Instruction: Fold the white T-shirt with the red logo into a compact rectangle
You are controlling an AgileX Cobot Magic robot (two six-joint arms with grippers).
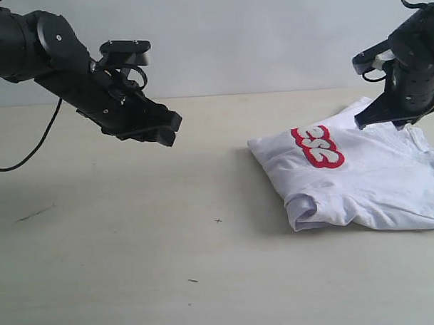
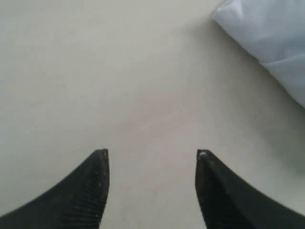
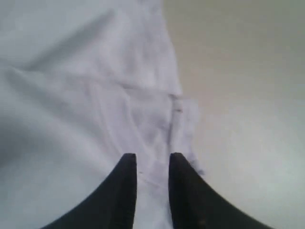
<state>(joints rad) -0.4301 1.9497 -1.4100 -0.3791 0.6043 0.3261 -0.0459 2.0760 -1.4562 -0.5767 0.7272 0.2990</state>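
Black arm, thin cable, ribbed pincer

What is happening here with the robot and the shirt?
A two-armed robot is folding the white T-shirt, which lies partly folded on the table, part of the red logo showing. The right gripper, jaws narrowly apart, is over its far edge. The left gripper hangs open and empty over bare table.

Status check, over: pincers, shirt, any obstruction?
Left pincer open, empty, above table. Right pincer narrow over shirt edge, grip unclear. Shirt partly folded, logo half showing. No obstruction seen.
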